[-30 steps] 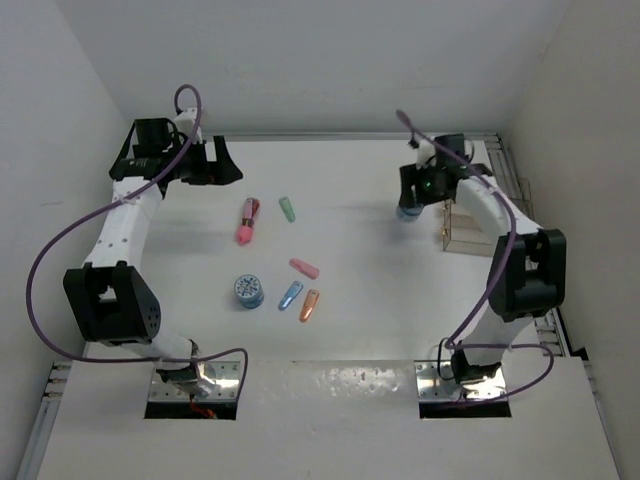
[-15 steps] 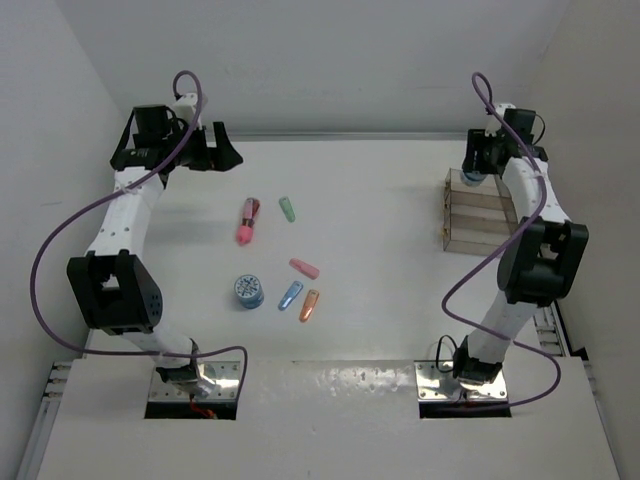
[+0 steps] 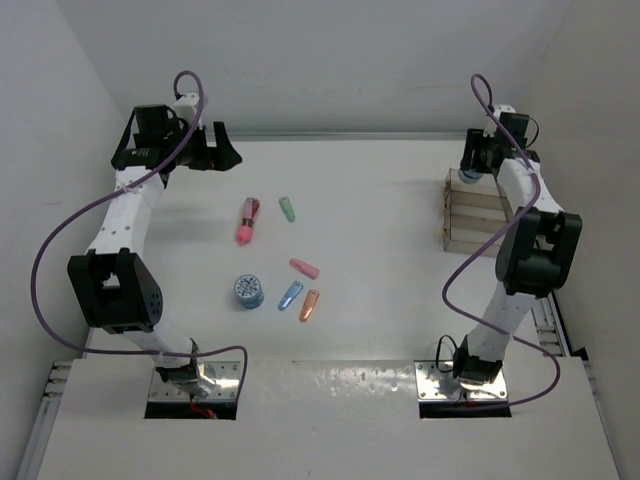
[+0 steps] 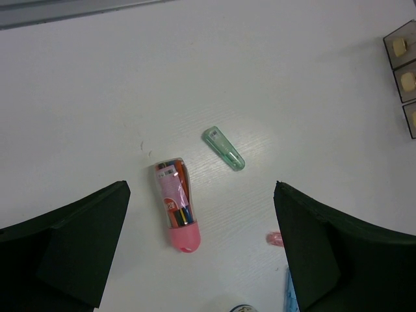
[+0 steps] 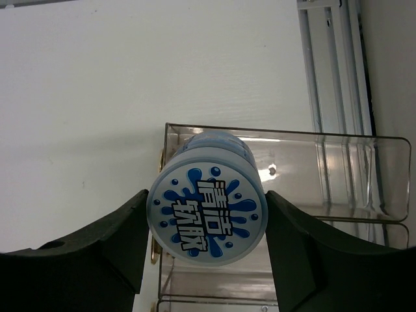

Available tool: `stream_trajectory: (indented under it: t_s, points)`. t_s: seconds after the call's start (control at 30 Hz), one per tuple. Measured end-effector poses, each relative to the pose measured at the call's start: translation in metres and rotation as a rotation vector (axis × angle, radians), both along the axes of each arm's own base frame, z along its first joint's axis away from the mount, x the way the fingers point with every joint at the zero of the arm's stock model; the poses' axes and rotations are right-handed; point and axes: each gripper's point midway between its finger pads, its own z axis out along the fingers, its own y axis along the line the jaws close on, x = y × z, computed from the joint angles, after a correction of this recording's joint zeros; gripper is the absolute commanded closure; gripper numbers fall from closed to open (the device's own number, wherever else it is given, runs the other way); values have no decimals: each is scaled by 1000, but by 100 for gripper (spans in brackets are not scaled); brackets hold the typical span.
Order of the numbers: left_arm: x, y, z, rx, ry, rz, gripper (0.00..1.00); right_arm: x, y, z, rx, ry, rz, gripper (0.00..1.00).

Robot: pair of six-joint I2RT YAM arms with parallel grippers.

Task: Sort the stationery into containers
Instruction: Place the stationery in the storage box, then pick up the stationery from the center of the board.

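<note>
My right gripper point(image 5: 207, 214) is shut on a blue-and-white round tub point(image 5: 207, 207) and holds it over the far compartment of the clear box point(image 3: 478, 213) at the right; the box also shows in the right wrist view point(image 5: 325, 162). The gripper sits at the box's far end in the top view point(image 3: 478, 165). My left gripper point(image 3: 205, 155) is open and empty at the far left, high above the table. Below it lie the pink-capped pack of coloured pencils and green capsule point(image 4: 223, 148). The second tub point(image 3: 248, 291), pink point(image 3: 304, 267), blue point(image 3: 290, 294) and orange point(image 3: 309, 304) capsules lie mid-table.
The box's compartments with brass knobs point(image 4: 403, 65) show at the right edge of the left wrist view. A metal rail point(image 5: 331, 58) runs along the table's right edge beyond the box. White walls close in on three sides.
My right arm carried the tub from mid-right of the table to the far end of the clear box, then settled slightly. The left arm barely moved.
</note>
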Motion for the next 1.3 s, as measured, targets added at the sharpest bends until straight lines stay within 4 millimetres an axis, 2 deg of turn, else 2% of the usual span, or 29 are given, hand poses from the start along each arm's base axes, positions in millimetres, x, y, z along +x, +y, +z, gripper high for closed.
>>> stream_trajectory:
  t_s: [0.37, 0.4, 0.5, 0.53, 0.57, 0.67, 0.8, 0.87, 0.97, 1.07, 1.17, 1.3]
  points:
    - [1, 12, -5, 25, 5, 26, 0, 10, -2, -50, 21, 62, -9, 100]
    - [0, 14, -8, 30, 9, 27, 0, 10, -2, -53, 23, 69, -9, 98]
    - [-3, 20, -17, 53, 24, 26, 0, 10, -1, -60, 27, 79, -7, 73]
    - [-4, 22, -21, 67, 28, 22, 0, 10, -1, -61, 28, 81, -5, 55]
    - [-6, 24, -26, 81, 35, 15, 0, 10, -1, -63, 29, 83, -4, 45]
    - [-16, 28, -44, 143, 57, -35, 0, 11, 0, -67, 34, 92, 0, 27]
    - [-51, 25, -71, 244, 79, -184, 0, 15, 2, -60, 44, 83, 12, 21]
    - [-79, 20, -81, 307, 60, -302, 0, 19, 4, -53, 47, 65, 16, 18]
    - [-116, 11, -89, 390, 18, -450, 0, 16, 9, -43, 55, 58, 22, 17]
    - [-154, 0, -95, 486, -34, -616, 0, 10, 22, -23, 70, 39, 46, 17]
    - [-185, -14, -110, 556, -69, -780, 0, -8, 42, 0, 93, 22, 87, 17]
    - [-224, -26, -144, 597, -36, -961, 0, -44, 71, 24, 127, 1, 158, 17]
